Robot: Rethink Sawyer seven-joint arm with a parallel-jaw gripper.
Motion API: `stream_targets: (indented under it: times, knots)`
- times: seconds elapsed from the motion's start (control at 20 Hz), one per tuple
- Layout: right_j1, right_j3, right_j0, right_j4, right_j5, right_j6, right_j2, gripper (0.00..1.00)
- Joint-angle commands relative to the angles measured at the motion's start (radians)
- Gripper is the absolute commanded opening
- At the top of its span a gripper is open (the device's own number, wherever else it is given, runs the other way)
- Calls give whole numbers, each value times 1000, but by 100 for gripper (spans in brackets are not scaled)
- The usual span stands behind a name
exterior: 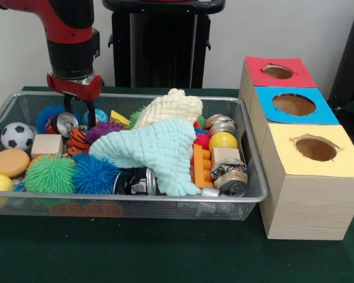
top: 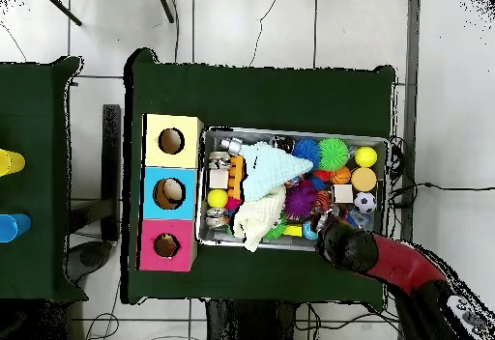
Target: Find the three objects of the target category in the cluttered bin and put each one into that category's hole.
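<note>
While the arm (exterior: 71, 41) is lowered into one end of the wire bin (exterior: 106, 206), the tool (exterior: 78, 118) is seen among the clutter beside a crushed can (exterior: 64, 124); it is open, its two fingers spread apart. That can is tilted, its round end turned toward the front camera. A black can (exterior: 135, 181) is laid on its side at the bin's front wall, its long axis running along that wall. Three more crushed cans are counted at the other end: two (exterior: 221, 125) at the back and one (exterior: 230, 177) at the front. Two cloths are heaped in the middle, a mint one (exterior: 159, 150) over a cream one (exterior: 171, 109). Three spiky balls in green (exterior: 50, 174), blue (exterior: 94, 174) and purple (exterior: 103, 130) are seen. Three boxes on the green bench (exterior: 165, 253) carry one hole each: red (exterior: 278, 72), blue (exterior: 294, 104), yellow (exterior: 316, 148). From overhead, the boxes (top: 170, 191) are shown touching in a row against the bin's short side, while the tool is hidden under the arm.
</note>
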Motion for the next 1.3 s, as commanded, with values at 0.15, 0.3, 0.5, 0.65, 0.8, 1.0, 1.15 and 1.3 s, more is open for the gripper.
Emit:
stream_targets:
  times: [0.15,0.3,0.5,0.65,0.8,1.0,1.15,1.3]
  knots:
    - [13,26,22,-35,-13,72,-3,100]
    - [-20,33,22,-19,24,63,8,100]
    - [-56,36,16,4,69,52,26,100]
    - [-84,32,16,20,110,43,34,100]
    - [-101,29,16,29,136,39,40,100]
    - [-100,12,10,35,158,33,51,100]
    - [-113,13,11,38,173,33,54,100]
    - [-109,3,14,41,182,33,57,100]
